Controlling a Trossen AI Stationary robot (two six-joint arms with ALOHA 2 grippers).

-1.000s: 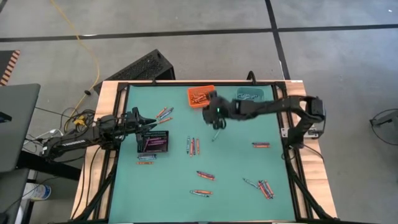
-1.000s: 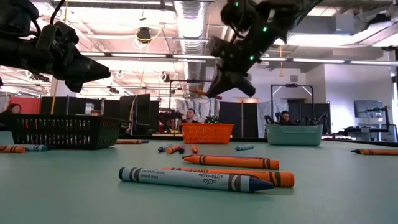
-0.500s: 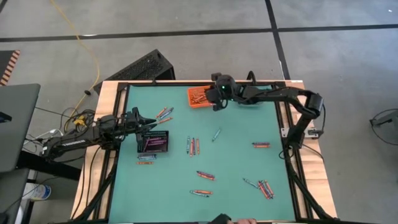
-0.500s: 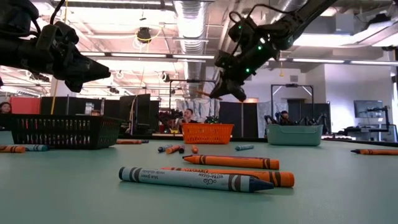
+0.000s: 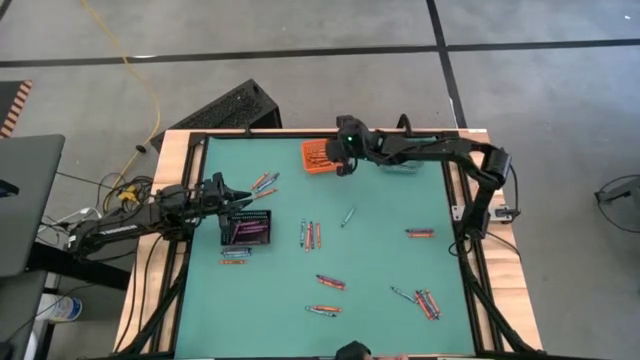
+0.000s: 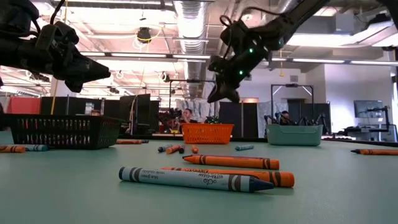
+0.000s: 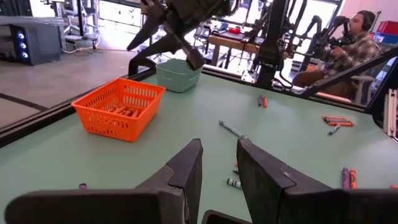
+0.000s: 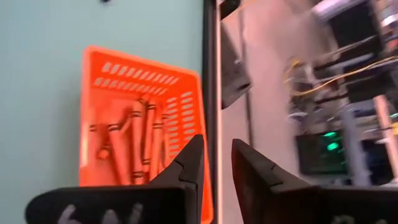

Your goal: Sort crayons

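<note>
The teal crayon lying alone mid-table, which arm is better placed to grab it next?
Probably the right. Its tool hangs empty over the orange bin, nearest the teal crayon. The left tool waits above the black bin.

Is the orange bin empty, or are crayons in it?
Not empty: the orange bin holds several orange crayons on its floor, seen by the right wrist camera.

In the right wrist view the orange bin point(image 8: 140, 134) beneath the right gripper point(image 8: 216, 163) is cut off at the picture's lower edge and partly hidden by the fingers point(image 8: 189, 165). Beyond the bench edge the room smears into blur (cables and a green light only). From above, the crayons point(image 5: 316, 156) inside it are too small to count.
</note>
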